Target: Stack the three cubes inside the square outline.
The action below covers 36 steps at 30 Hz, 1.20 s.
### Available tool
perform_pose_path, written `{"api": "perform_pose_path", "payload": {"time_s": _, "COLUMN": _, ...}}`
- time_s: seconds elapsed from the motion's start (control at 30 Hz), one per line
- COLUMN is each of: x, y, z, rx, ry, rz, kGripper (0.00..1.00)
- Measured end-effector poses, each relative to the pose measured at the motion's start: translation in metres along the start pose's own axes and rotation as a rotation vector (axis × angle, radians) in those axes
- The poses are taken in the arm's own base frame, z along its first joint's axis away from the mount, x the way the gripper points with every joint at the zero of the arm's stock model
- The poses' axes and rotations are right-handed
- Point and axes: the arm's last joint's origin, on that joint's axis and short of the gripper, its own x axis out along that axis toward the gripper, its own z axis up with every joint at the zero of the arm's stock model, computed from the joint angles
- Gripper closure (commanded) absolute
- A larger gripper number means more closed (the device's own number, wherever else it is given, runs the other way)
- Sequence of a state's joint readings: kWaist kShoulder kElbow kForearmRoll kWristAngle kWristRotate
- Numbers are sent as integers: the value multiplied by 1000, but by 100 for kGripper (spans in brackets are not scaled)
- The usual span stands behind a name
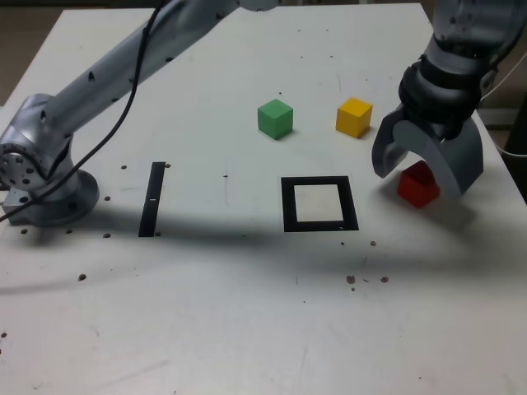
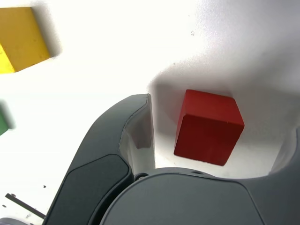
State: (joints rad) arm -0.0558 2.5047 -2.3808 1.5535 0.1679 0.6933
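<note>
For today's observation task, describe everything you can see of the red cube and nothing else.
The red cube is a small, plain, matte block of solid red with crisp edges. It sits flat on the white table, to the exterior view's right of the square outline and outside it. The open gripper straddles it, one finger on either side; the wrist view shows a clear gap, so nothing but the table touches it. The gripper partly hides its upper part in the exterior view.

Scuffed white table (image 1: 247,329), brownish floor (image 1: 25,41) beyond its edge
</note>
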Motion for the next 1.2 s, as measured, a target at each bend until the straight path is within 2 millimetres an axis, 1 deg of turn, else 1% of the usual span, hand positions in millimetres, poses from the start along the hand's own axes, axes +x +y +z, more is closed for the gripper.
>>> {"api": "perform_pose_path", "payload": {"time_s": 0.13, "x": 5, "y": 1, "z": 3, "rx": 1, "ry": 3, "rz": -1, "kGripper": 5}}
{"api": "perform_pose_path", "payload": {"time_s": 0.27, "x": 6, "y": 0, "z": 5, "rx": -2, "ry": 9, "rz": 7, "kGripper": 13}}
{"api": "perform_pose_path", "payload": {"time_s": 0.43, "x": 8, "y": 1, "z": 4, "rx": -16, "ry": 33, "rz": 28, "kGripper": 32}}
{"api": "perform_pose_path", "payload": {"time_s": 0.53, "x": 9, "y": 2, "z": 4, "rx": -24, "ry": 39, "rz": 32, "kGripper": 48}}
{"api": "perform_pose_path", "payload": {"time_s": 0.6, "x": 9, "y": 2, "z": 5, "rx": -28, "ry": 40, "rz": 34, "kGripper": 54}}
{"api": "perform_pose_path", "payload": {"time_s": 0.67, "x": 9, "y": 1, "z": 5, "rx": -28, "ry": 38, "rz": 36, "kGripper": 58}}
{"api": "perform_pose_path", "payload": {"time_s": 0.9, "x": 9, "y": -1, "z": 7, "rx": -22, "ry": 34, "rz": 36, "kGripper": 61}}
{"api": "perform_pose_path", "payload": {"time_s": 1.2, "x": 8, "y": -2, "z": 8, "rx": -19, "ry": 34, "rz": 36, "kGripper": 62}}
